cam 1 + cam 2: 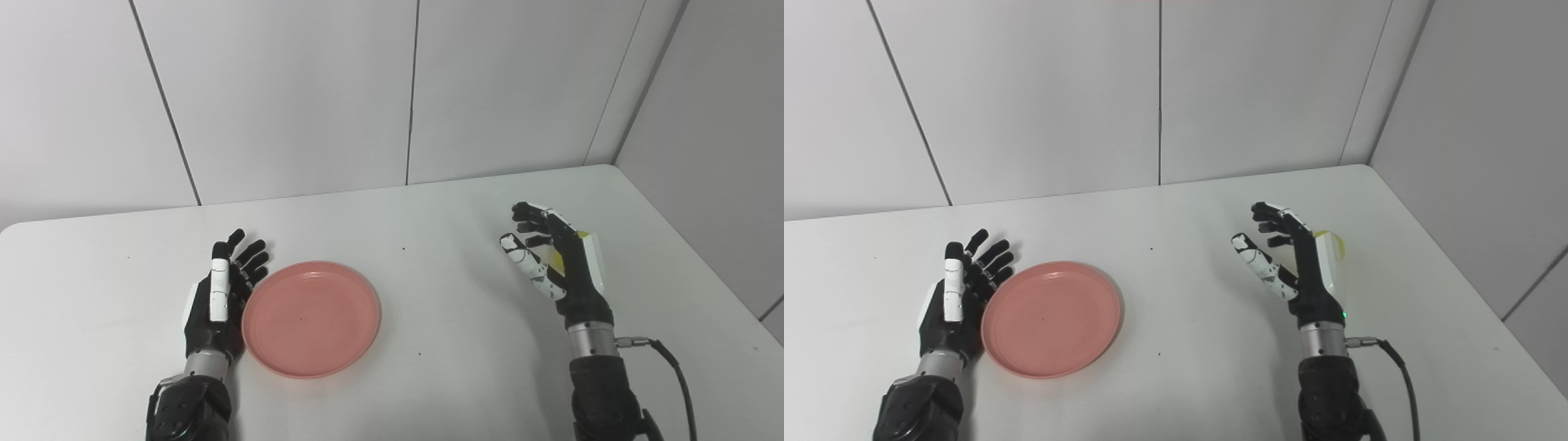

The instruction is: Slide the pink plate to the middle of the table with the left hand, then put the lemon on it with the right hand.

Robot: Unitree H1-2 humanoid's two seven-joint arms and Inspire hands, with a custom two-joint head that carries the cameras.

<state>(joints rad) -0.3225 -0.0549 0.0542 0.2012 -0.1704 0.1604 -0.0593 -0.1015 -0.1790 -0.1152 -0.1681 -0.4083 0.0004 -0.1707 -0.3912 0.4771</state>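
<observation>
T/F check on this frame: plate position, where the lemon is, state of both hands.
1. The pink plate lies flat on the table, left of centre. True.
2. The lemon sits on the plate. False: the plate holds nothing; the lemon is on the table on the far side of the right robot hand, mostly hidden by it.
3. The left robot hand stands open against the plate's left rim. True.
4. The right robot hand is shut on the lemon. False: its fingers are apart and hold nothing.
5. A second plate is on the table. False: only one.
</observation>
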